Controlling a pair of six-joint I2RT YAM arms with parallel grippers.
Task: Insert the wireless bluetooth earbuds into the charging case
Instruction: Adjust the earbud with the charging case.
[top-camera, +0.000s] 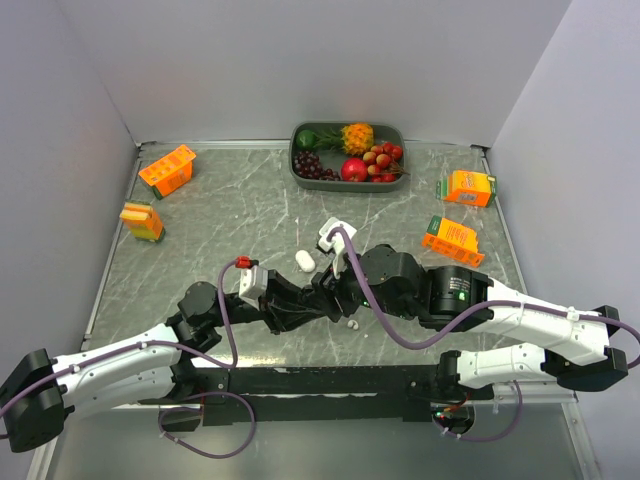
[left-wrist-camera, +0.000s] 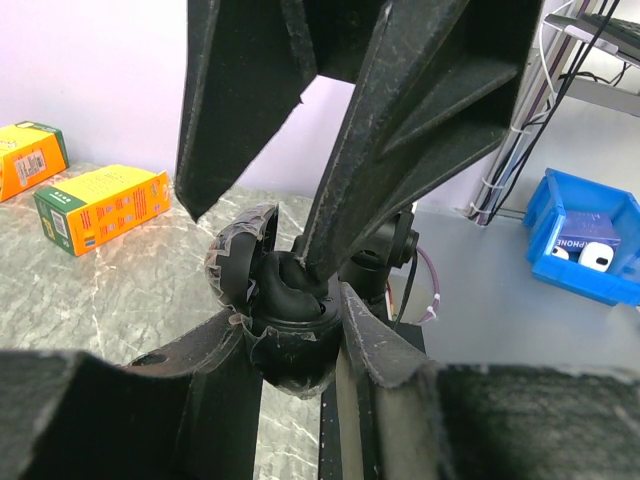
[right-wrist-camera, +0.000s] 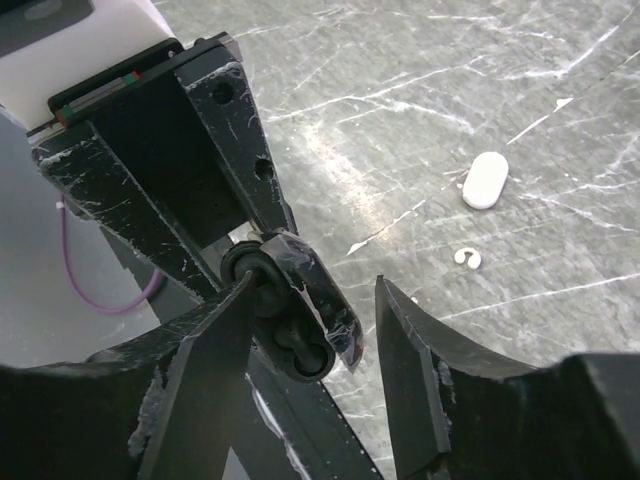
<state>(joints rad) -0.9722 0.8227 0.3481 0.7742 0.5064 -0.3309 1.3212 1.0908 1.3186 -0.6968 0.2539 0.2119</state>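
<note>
The black charging case (left-wrist-camera: 290, 345) is oblong, with its taped lid (left-wrist-camera: 238, 258) swung open. My left gripper (left-wrist-camera: 290, 330) is shut on it well above the table. In the right wrist view the case (right-wrist-camera: 300, 335) shows dark rounded bud shapes seated inside; I cannot tell them apart. My right gripper (right-wrist-camera: 312, 285) is open over the case: its left finger (right-wrist-camera: 205, 370) is against the case and its right finger (right-wrist-camera: 420, 380) stands apart. Both grippers meet at mid-table, left gripper (top-camera: 315, 300) and right gripper (top-camera: 335, 283). A tiny white piece (top-camera: 352, 324) lies beside them.
A white oval object (right-wrist-camera: 486, 180) and a tiny curled white piece (right-wrist-camera: 467, 258) lie on the marble table (top-camera: 230, 220). A fruit tray (top-camera: 296, 170) stands at the back. Orange cartons sit at the left (top-camera: 167, 170), (top-camera: 142, 221) and at the right (top-camera: 468, 187), (top-camera: 452, 238).
</note>
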